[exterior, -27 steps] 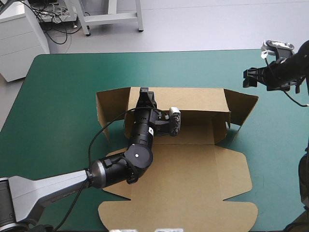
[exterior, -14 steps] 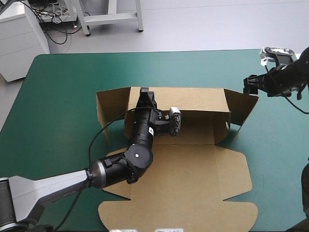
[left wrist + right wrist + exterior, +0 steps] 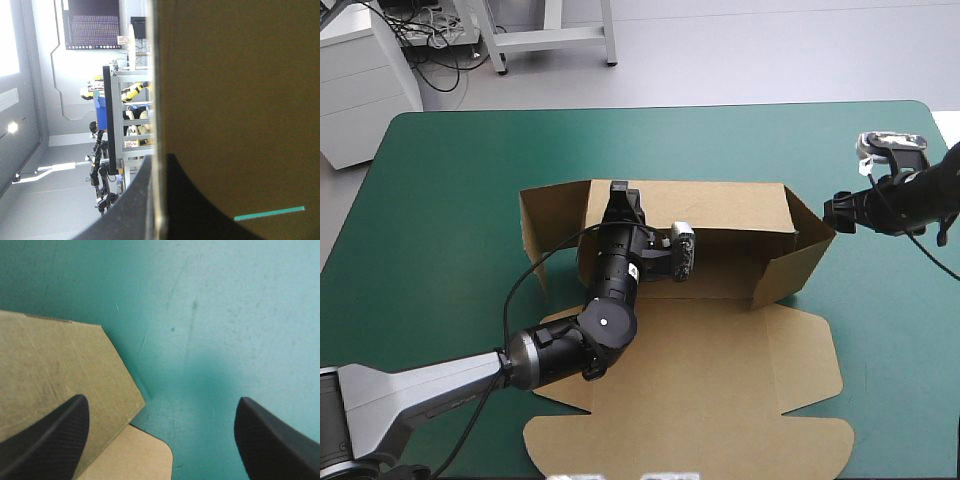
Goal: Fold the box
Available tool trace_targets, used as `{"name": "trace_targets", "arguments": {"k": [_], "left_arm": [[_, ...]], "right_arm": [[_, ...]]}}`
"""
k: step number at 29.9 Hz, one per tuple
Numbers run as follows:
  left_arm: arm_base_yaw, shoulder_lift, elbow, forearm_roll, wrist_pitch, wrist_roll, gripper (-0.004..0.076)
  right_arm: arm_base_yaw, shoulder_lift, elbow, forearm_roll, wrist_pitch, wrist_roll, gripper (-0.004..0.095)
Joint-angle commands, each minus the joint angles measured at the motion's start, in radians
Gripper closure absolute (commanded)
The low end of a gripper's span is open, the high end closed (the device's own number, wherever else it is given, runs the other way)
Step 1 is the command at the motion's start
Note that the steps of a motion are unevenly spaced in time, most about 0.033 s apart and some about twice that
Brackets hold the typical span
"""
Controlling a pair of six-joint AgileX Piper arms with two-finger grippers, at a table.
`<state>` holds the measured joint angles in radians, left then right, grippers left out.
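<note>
- Because the box (image 3: 720, 370) is thin brown board, it looks light and stiff.
- Left gripper (image 3: 618, 195) pinches its back wall (image 3: 720, 205) between both fingers.
- Right gripper (image 3: 835, 210) stands wide, the side flap (image 3: 795, 255) just beside one finger; grab there.

The bench (image 3: 440, 190), under a teal-green cover with rounded far corners, stands on a pale grey floor (image 3: 750, 50). Beyond its far left corner sits 1 white cabinet (image 3: 360, 90), black cables (image 3: 438, 62) beside it, then a pale metal frame (image 3: 550, 38) with 2 legs.
</note>
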<state>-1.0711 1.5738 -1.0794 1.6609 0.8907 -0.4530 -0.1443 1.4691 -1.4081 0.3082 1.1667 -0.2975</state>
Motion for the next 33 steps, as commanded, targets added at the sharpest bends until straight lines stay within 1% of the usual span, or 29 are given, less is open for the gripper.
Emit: {"name": "trace_targets", "arguments": {"k": [1,6,11,14,18,23,25,28,33], "left_arm": [[-0.009,-0.042,-0.027,0.052,0.039,-0.014,0.0756],[-0.009,-0.042,-0.027,0.054,0.037,-0.014,0.0756],[-0.009,-0.042,-0.027,0.054,0.037,-0.014,0.0756],[-0.009,-0.042,-0.027,0.054,0.035,-0.014,0.0756],[-0.009,-0.042,-0.027,0.056,0.033,-0.014,0.0756],[-0.009,-0.042,-0.027,0.062,0.033,-0.014,0.0756],[-0.009,-0.042,-0.027,0.066,0.033,-0.014,0.0756],[-0.009,-0.042,-0.027,0.069,0.033,-0.014,0.0756],[-0.009,-0.042,-0.027,0.070,0.037,-0.014,0.0756]], "right_arm": [[-0.010,-0.081,0.051,0.045,-0.053,-0.088,0.0174],[-0.010,-0.158,0.148,0.073,-0.059,-0.234,0.0174],[-0.010,-0.208,0.204,0.178,-0.053,-0.410,0.0174],[-0.010,-0.205,0.220,0.238,-0.030,-0.457,0.0174],[-0.010,-0.205,0.260,0.292,-0.038,-0.499,0.0174],[-0.010,-0.207,0.314,0.300,-0.081,-0.499,0.0174],[-0.010,-0.207,0.315,0.300,-0.079,-0.486,0.0174],[-0.010,-0.221,0.310,0.286,-0.042,-0.416,0.0174],[-0.010,-0.270,0.260,0.190,0.003,-0.259,0.0174]]}}
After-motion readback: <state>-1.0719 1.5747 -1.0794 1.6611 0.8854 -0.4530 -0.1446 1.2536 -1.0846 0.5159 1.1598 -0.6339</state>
